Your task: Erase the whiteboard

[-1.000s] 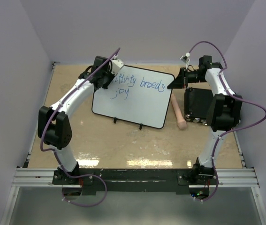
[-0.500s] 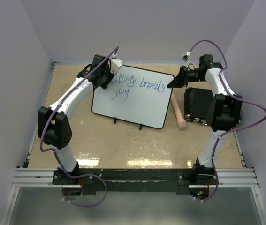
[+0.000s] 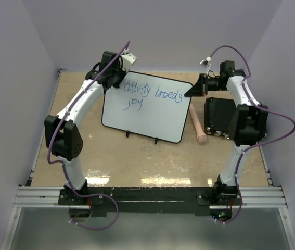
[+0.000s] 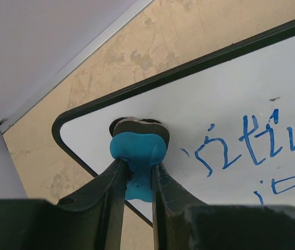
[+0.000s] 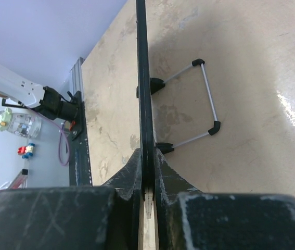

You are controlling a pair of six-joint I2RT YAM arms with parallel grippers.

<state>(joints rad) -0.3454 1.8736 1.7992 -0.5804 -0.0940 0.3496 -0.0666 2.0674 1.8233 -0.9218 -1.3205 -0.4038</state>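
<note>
The whiteboard (image 3: 152, 112) stands tilted at mid-table with blue handwriting along its top. In the left wrist view its top-left corner (image 4: 209, 109) shows with blue strokes at the right. My left gripper (image 3: 117, 79) is shut on a blue eraser (image 4: 138, 153) whose dark pad presses on the board's top-left corner. My right gripper (image 3: 194, 91) is shut on the board's right edge. In the right wrist view the black rim (image 5: 142, 78) runs edge-on between my fingers (image 5: 132, 172), and the wire foot (image 5: 207, 101) shows behind it.
A black rectangular box (image 3: 219, 115) lies right of the board under my right arm. A tan wooden stick (image 3: 197, 124) lies between the board and the box. Purple walls close the table at the back and sides.
My left gripper has moved with the eraser up and left along the board's top, from the first letters to the top-left corner. Those letters look wiped. The right arm has not moved.
</note>
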